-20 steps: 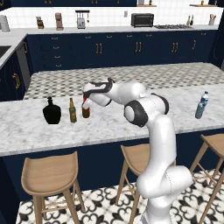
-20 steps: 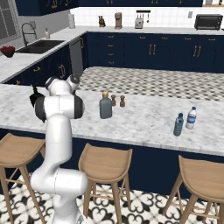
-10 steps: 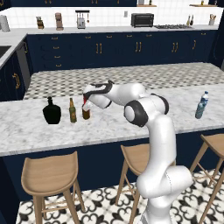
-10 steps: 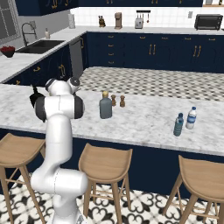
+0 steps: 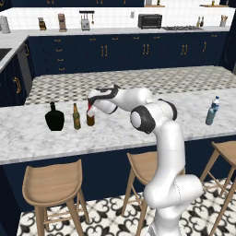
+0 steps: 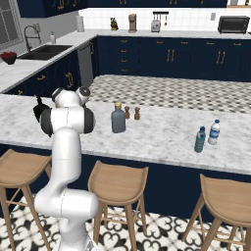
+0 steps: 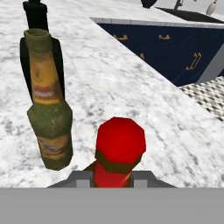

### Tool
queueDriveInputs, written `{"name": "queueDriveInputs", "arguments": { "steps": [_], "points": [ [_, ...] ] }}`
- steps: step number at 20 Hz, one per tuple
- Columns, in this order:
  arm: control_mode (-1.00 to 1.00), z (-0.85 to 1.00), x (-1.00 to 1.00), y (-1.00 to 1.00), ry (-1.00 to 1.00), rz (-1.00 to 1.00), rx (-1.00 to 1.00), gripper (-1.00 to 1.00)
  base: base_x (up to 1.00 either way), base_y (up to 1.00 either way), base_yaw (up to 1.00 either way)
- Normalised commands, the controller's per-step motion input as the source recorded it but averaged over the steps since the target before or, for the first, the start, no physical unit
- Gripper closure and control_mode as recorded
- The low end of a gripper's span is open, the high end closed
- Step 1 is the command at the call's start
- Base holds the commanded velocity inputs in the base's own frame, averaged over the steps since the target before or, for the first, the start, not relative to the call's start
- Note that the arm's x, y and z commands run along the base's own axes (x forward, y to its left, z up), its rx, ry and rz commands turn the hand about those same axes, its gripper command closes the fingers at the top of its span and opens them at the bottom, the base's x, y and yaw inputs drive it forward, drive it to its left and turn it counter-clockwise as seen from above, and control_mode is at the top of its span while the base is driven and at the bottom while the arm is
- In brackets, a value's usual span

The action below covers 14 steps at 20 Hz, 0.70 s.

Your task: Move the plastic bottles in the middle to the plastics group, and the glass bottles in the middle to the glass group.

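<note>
black bottle (image 5: 54, 118): left of centre in the left base view, squat and upright on the marble table (image 5: 27, 138); it marks one end of the glass group.
beer bottle (image 5: 76, 117): just right of the black bottle, upright; in the hand view it stands at the left, close beside the red cap.
red-brown bottle (image 5: 90, 117): just right of the beer bottle, upright, base at or very near the table; judged to be brought here because it is glass and belongs with these two.
claw (image 5: 91, 109): narrow, clamped on the red neck of the red-brown bottle, gripping high so the body hangs straight.
grey bottle (image 6: 118, 119): centre of the right base view, apart from both groups, not yet sorted.
blue bottle (image 6: 199, 140): right of that view, just beside the water bottle (image 6: 213, 132), so plastics look grouped.
</note>
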Motion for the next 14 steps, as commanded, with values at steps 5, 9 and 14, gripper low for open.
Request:
{"name": "queueDriveInputs", "arguments": {
  "steps": [5, 9, 14],
  "points": [
    [-1.0, 0.0, 0.0, 0.0, 0.0, 0.0, 0.0, 1.0, 0.0, 0.0, 0.0],
    [-1.0, 0.0, -0.02, 0.0, -0.02, 0.0, 0.0, -1.0, 0.0, 0.0, 0.0],
    [-1.0, 0.0, -0.01, 0.0, 0.0, 0.0, 0.0, -1.0, 0.0, 0.0, 0.0]
  ]
}}
